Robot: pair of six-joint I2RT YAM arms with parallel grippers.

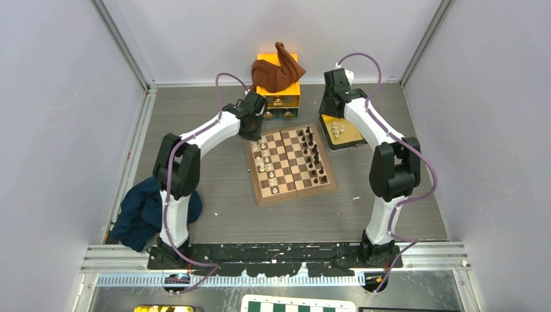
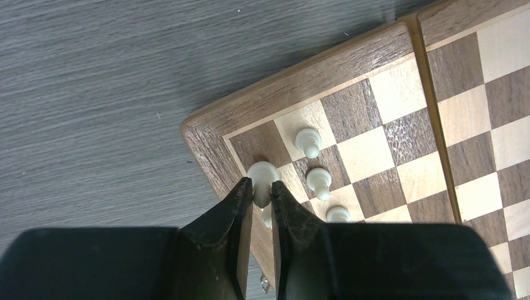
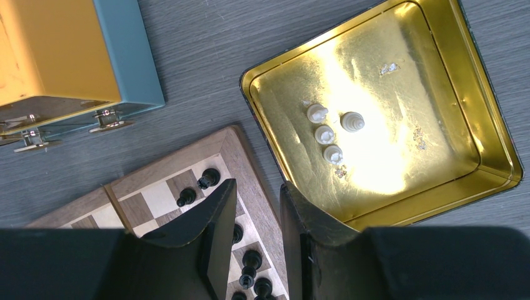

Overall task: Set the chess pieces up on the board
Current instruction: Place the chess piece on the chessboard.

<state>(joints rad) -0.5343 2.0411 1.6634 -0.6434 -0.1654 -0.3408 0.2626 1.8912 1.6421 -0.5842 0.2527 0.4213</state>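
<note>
Two white-shelled limbs here, left arm [image 1: 208, 130] and right arm [image 1: 371, 125], chunky black joints, a purple cable [image 1: 360, 54] looping off each one, matte black wedge-shaped jaws at the tips.

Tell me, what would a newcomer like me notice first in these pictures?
The wooden chessboard sits mid-table, with cream pieces lined along its left side and dark pieces along its right. The left gripper pinches a cream piece at the board's corner. The right gripper hangs open over the board's edge, beside a shiny gold tray holding four loose cream figures.
</note>
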